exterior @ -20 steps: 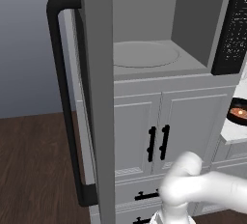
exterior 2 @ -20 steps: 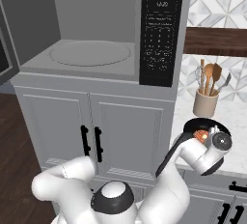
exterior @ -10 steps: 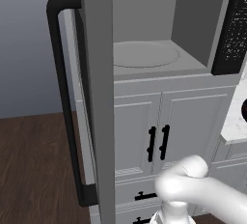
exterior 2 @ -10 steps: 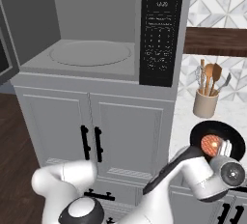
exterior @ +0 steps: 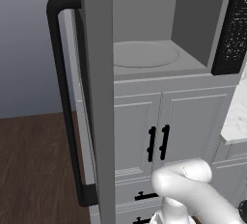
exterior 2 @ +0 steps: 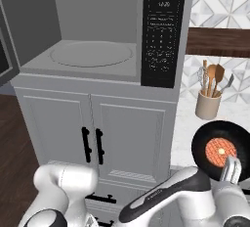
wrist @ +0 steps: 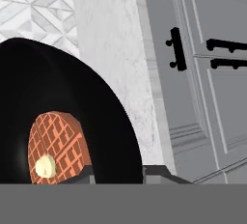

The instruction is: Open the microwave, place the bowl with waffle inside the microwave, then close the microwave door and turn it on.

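Pincer (exterior 2: 231, 168) clamped on the rim of the bowl with waffle (exterior 2: 220, 148) — beside the microwave (exterior 2: 93, 30), door (exterior: 91, 97) wide open.

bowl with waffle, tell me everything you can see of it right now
The bowl with waffle is a round, shallow black bowl, glossy-looking, holding one orange-brown grid-patterned waffle with a pale dab of something like butter on it. In the right base view it is tipped so its inside faces the camera, right of the microwave, in front of the white marbled counter. The pincer sits at its lower rim, gripping it.
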